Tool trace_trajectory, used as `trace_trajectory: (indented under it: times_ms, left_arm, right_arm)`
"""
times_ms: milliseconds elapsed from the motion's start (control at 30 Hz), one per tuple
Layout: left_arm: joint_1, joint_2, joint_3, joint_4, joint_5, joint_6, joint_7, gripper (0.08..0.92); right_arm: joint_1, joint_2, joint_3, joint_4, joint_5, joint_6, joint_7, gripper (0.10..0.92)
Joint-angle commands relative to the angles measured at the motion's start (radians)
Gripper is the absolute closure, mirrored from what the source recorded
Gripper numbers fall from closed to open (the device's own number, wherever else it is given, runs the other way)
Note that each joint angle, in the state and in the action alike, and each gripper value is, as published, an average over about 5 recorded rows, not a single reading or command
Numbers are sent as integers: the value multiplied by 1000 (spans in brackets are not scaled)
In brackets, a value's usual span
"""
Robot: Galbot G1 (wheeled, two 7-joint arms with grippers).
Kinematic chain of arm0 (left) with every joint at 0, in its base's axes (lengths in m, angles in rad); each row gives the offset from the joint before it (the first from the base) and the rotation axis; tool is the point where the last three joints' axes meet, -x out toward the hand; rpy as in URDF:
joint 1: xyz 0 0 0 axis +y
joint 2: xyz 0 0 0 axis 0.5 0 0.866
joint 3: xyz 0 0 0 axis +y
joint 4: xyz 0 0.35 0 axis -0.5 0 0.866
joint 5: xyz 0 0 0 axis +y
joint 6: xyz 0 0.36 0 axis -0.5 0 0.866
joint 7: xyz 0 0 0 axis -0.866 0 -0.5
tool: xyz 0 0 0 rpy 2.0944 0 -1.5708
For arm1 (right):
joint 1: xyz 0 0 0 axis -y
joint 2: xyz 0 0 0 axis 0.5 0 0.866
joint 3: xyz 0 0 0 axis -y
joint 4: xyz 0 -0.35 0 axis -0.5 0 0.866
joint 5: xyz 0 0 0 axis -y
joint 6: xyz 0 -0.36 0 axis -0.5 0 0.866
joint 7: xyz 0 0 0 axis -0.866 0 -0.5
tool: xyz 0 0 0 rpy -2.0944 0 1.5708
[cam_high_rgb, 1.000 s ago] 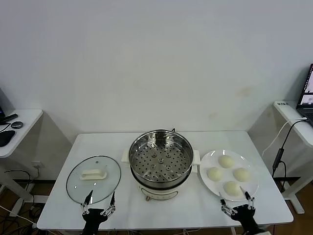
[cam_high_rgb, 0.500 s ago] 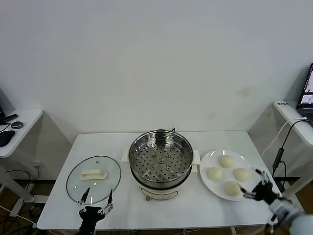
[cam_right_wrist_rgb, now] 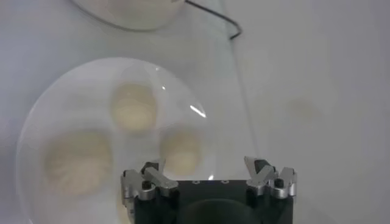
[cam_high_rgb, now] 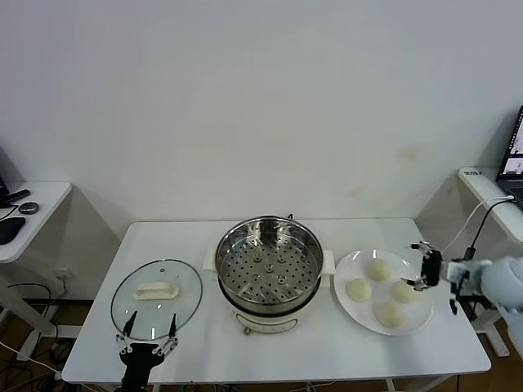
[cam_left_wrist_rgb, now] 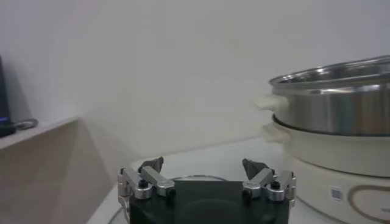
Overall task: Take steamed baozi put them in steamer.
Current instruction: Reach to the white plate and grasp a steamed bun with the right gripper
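Several cream-white steamed baozi (cam_high_rgb: 377,269) lie on a white plate (cam_high_rgb: 346,269) right of the steamer (cam_high_rgb: 267,273), a shiny steel pot with a perforated tray on a cream base. My right gripper (cam_high_rgb: 418,265) hovers open over the plate's right side, beside the right-hand baozi (cam_high_rgb: 404,291), holding nothing. In the right wrist view the open gripper (cam_right_wrist_rgb: 204,164) has baozi (cam_right_wrist_rgb: 181,149) just beyond its fingers, on the plate (cam_right_wrist_rgb: 36,122). My left gripper (cam_high_rgb: 149,343) waits open at the table's front edge; in its wrist view the gripper (cam_left_wrist_rgb: 202,164) faces the wall, with the steamer (cam_left_wrist_rgb: 335,97) off to the right.
A round glass lid (cam_high_rgb: 156,288) with a white handle lies flat left of the steamer, just beyond the left gripper. A dark cable (cam_high_rgb: 472,245) hangs off the table's right end by a side desk. Another side desk (cam_high_rgb: 24,212) stands at the left.
My right arm has swung from the table's front edge out to the right and over the plate's right side. The left gripper has slipped slightly left. Both stay open.
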Motion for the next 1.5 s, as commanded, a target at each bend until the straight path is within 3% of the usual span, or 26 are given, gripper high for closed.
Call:
trace_trajectory:
  times_ms: [33, 533, 800, 1367, 1500]
  left_arm:
    - [5, -4, -26, -3, 10, -1, -5, 177]
    - [21, -7, -38, -3, 14, -15, -9, 177]
    - [18, -5, -46, 2, 11, -22, -12, 177]
    - [23, -7, -59, 12, 13, -39, -18, 177]
    - [28, -6, -60, 12, 13, -41, -21, 177]
  right_arm:
    - [546, 2, -544, -284, -7, 0, -227, 203]
    - [612, 134, -703, -438, -22, -14, -192, 203]
    - [618, 203, -690, -530, -106, -6, -153, 203]
    - [603, 276, -690, -600, -142, -14, -106, 204]
    - [605, 280, -701, -590, -139, -29, -113, 242]
